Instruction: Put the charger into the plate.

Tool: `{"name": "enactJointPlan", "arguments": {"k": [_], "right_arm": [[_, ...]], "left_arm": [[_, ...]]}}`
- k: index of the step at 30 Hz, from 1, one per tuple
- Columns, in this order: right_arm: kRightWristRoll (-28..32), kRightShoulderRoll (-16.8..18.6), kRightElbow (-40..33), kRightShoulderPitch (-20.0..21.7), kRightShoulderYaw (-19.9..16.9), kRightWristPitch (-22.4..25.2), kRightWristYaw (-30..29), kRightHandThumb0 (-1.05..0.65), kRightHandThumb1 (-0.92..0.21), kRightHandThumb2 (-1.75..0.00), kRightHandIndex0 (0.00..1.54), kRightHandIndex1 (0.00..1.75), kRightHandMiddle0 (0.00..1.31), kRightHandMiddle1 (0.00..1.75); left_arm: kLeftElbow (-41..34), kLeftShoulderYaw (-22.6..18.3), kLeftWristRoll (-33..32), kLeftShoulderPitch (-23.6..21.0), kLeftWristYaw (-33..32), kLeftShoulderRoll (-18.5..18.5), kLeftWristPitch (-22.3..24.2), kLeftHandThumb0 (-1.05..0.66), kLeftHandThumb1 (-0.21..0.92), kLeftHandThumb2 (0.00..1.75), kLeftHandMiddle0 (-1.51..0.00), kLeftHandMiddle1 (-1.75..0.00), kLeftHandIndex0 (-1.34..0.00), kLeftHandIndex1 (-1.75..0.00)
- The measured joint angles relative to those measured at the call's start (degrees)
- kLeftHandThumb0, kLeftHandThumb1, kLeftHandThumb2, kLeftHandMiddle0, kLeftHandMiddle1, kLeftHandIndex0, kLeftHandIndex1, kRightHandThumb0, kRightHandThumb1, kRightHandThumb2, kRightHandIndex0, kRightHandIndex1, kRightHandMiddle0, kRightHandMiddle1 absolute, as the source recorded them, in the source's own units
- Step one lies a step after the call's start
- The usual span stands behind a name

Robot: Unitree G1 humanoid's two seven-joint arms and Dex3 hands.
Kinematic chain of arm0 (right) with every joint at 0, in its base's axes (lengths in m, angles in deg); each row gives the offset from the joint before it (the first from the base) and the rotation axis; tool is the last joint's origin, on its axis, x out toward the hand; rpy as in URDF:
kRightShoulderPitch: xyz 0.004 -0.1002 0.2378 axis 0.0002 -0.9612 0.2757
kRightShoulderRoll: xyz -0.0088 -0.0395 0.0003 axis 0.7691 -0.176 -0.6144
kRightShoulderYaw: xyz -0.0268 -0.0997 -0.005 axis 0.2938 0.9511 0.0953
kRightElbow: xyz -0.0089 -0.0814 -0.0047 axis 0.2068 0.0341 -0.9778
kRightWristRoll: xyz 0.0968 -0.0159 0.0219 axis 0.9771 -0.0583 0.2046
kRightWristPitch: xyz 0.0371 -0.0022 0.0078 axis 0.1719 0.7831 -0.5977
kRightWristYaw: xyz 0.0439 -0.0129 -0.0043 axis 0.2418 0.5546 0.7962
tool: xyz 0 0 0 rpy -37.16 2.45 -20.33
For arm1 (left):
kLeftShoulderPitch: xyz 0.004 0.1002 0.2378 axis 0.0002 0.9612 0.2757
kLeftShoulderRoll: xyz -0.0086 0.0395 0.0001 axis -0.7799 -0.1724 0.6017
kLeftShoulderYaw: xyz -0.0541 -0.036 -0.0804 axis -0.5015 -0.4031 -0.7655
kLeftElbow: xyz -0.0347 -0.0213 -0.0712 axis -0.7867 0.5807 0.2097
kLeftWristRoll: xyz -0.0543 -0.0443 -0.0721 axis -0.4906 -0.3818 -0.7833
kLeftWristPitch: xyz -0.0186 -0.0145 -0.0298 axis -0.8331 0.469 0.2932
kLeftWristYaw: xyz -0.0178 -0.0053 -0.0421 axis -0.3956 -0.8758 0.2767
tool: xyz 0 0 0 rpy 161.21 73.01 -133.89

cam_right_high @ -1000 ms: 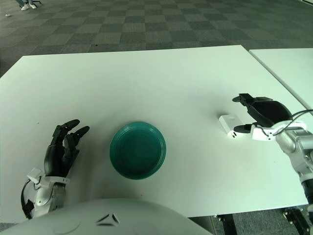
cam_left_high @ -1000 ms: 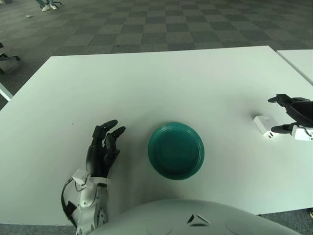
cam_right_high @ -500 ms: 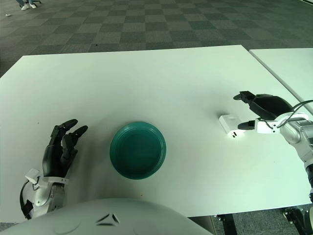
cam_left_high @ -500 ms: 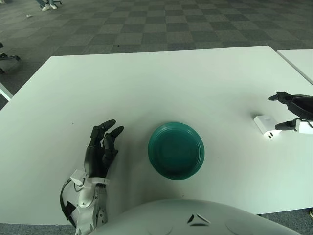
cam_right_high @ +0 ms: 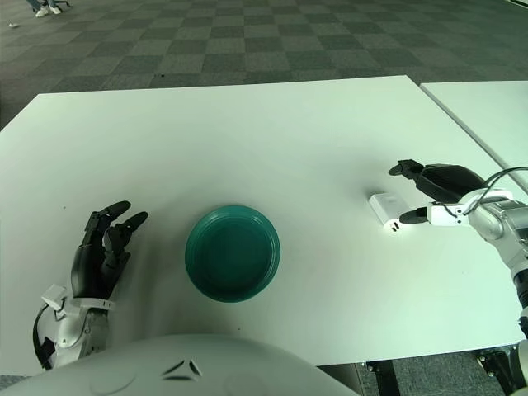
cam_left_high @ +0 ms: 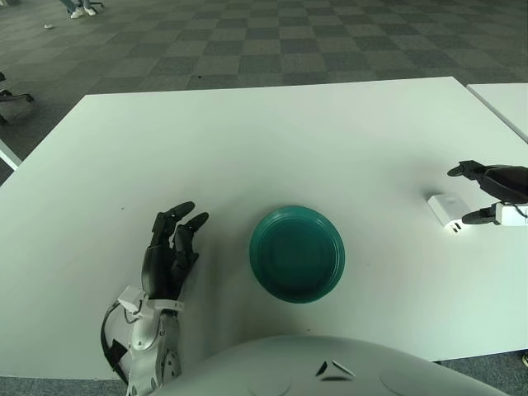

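Note:
A small white charger lies flat on the white table at the right. My right hand hovers just right of it with fingers spread, one fingertip beyond the charger and one near its front end, not holding it. A round dark green plate sits empty in the middle front of the table, well left of the charger. My left hand rests on the table at the front left, fingers relaxed and empty.
The white table ends at its right edge close to my right hand. A second white table stands just beyond a narrow gap at the right. Checkered floor lies behind.
My right hand drew back to the right a little, then moved left again towards the charger. The charger and plate have not moved. My left hand stayed in place.

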Motion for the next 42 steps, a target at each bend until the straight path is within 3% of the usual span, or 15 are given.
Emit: {"name": "enactJointPlan", "arguments": {"k": [13,34,42], "right_arm": [[-0.24,0.08,2.13,1.6,2.66,-0.39,3.54,-0.66,-0.88,-0.26,0.41,0.04,0.0,0.73],[-4.04,0.46,11.29,7.06,10.65,-4.44,-0.96,-0.63,-0.82,-0.31,0.4,0.02,0.0,0.8],[-4.54,0.89,14.17,8.53,12.85,-4.92,-3.06,-0.61,-0.77,-0.43,0.43,0.02,0.0,0.81]], "left_arm": [[0.0,-0.82,-0.3,-0.12,0.26,-0.21,0.35,-0.82,0.92,0.67,-0.28,-0.96,-0.1,-1.18],[-0.06,-1.79,-0.39,-0.38,0.96,-0.34,1.11,-0.82,0.92,0.67,-0.28,-0.96,-0.1,-1.18],[-0.09,-1.9,-0.43,-0.49,1.07,-0.34,1.24,-0.82,0.92,0.67,-0.28,-0.96,-0.1,-1.18]]}}
